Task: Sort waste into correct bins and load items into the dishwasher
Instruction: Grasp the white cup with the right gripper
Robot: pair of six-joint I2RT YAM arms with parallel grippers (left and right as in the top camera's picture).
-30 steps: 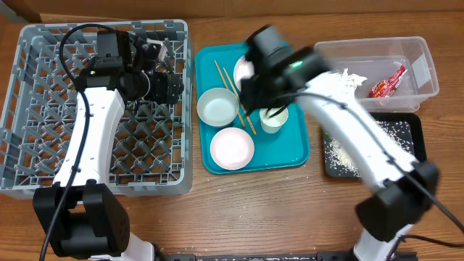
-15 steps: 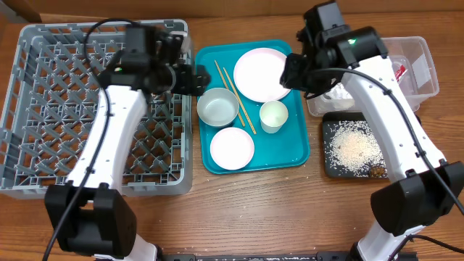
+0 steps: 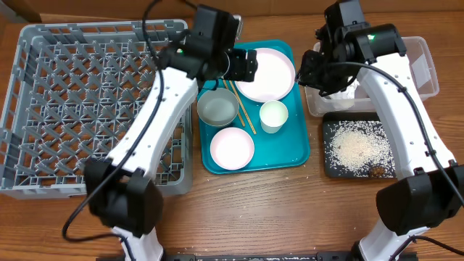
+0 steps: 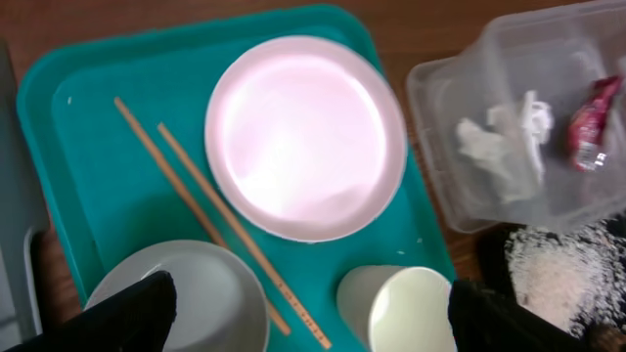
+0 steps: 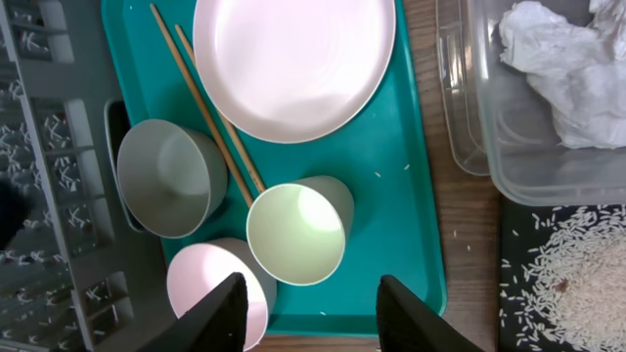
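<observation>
- Only your left wrist view shows the red shiny snack wrapper [image 4: 590, 122]. It lies beside the crumpled white tissue [image 4: 504, 137] in the clear rectangular plastic tub [image 4: 430, 147]. Overhead, the right arm [image 3: 391, 94] covers the wrapper.
- Only overhead shows the whole large grey lattice dish rack [image 3: 43, 109].
- Your left pincer [image 4: 313, 318] stands wide apart and empty over the teal tray [image 4: 59, 117]. The pale pink round plate [image 4: 305, 137] lies just ahead of it.
- Your right pincer [image 5: 315, 308] is parted and empty, with the small white cup [image 5: 298, 233] just ahead of its gap.
</observation>
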